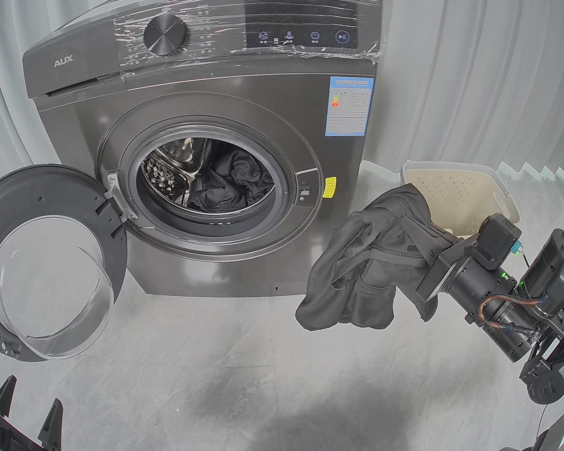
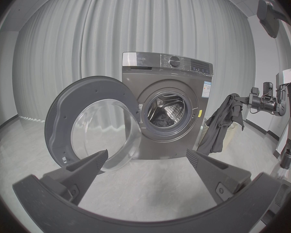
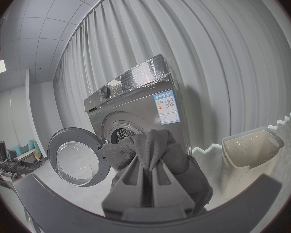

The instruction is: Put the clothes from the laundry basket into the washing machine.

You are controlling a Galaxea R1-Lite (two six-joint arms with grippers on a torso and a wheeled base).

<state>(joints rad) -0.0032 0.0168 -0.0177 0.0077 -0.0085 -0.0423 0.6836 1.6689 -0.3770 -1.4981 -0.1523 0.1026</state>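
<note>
Presently clamped in right gripper (image 3: 148, 167): dark garment (image 1: 363, 270), hung clear of floor (image 1: 232, 358) between laundry basket (image 1: 457, 165) and washing machine (image 1: 232, 95), likely for carrying to drum (image 1: 169, 170). Door (image 1: 37, 195) swung wide for access. Left gripper (image 2: 146, 152) spread apart, empty.

The head view looks forward and down at the washer (image 1: 219, 95) from close by, door (image 1: 44, 189) to the left, basket (image 1: 460, 192) to the right. The left wrist view sits well above the floor (image 2: 145, 185), farther back, facing the washer front past the left gripper (image 2: 146, 153). The right wrist view looks along the right gripper (image 3: 148, 169) and its garment (image 3: 152, 146) toward the washer's right front corner. All three share washer and door
</note>
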